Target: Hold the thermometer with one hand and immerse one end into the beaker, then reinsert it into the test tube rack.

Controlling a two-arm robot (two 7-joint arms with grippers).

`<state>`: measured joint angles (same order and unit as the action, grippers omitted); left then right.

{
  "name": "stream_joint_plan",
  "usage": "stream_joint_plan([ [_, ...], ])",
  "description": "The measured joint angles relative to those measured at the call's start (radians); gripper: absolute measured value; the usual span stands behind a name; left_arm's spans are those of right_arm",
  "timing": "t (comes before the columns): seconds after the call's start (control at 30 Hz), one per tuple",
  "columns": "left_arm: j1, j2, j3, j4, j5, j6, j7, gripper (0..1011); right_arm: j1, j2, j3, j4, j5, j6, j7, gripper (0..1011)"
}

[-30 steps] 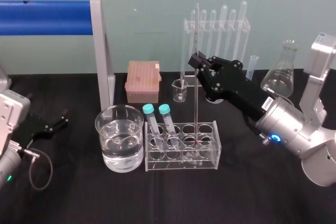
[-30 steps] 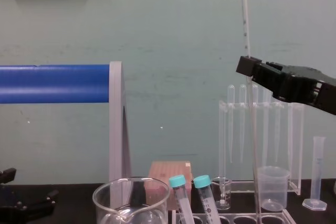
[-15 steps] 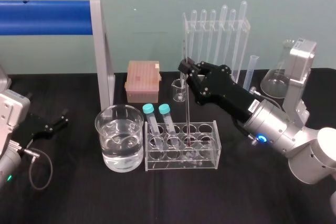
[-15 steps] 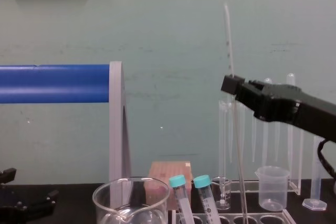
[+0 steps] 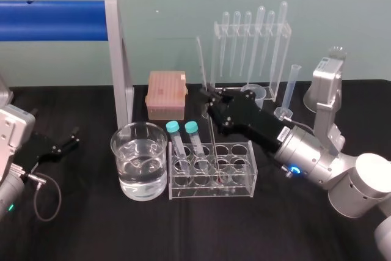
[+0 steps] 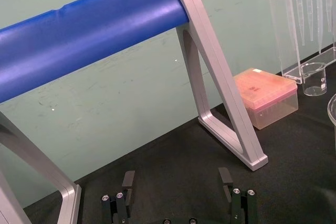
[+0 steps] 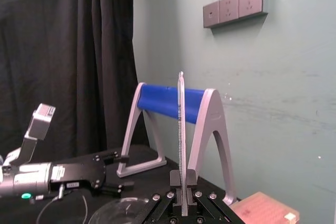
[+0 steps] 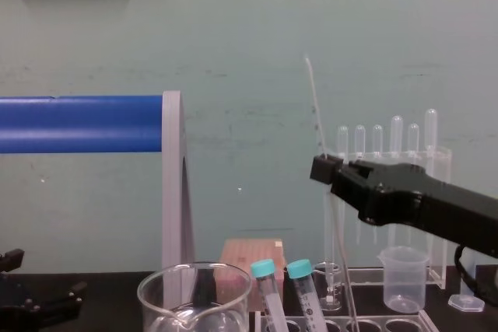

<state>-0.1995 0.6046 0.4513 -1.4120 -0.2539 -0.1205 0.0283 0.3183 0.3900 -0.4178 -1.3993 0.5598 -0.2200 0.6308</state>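
Right gripper (image 5: 211,98) is clamped on the thermometer (image 5: 212,139), the rod leaning slightly with its lower end down in the test tube rack (image 5: 239,189), just right of the teal-capped tubes (image 5: 182,143). The water-filled beaker (image 5: 121,169) stands just left of the rack. Left gripper (image 6: 177,182) is held far left above the table (image 5: 91,224), fingers spread.

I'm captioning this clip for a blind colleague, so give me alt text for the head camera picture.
The right gripper holds the thermometer, tilted, with its reddish lower end down in the test tube rack beside two teal-capped tubes. The beaker of clear liquid stands to the rack's left, and the left gripper is held open at far left.
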Motion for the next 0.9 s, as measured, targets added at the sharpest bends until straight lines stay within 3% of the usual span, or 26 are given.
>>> stream_joint_plan([
  [0.47, 0.000, 0.000, 0.000, 0.000, 0.000, 0.000, 0.000, 1008, 0.011, 0.006, -0.026, 0.020, -0.048, 0.008, 0.005, 55],
  [0.83, 0.000, 0.000, 0.000, 0.000, 0.000, 0.000, 0.000, 1008, 0.011, 0.007, -0.026, 0.020, -0.047, 0.009, 0.006, 55],
  [0.9, 0.000, 0.000, 0.000, 0.000, 0.000, 0.000, 0.000, 1008, 0.010, 0.007, -0.026, 0.021, -0.047, 0.010, 0.006, 93],
])
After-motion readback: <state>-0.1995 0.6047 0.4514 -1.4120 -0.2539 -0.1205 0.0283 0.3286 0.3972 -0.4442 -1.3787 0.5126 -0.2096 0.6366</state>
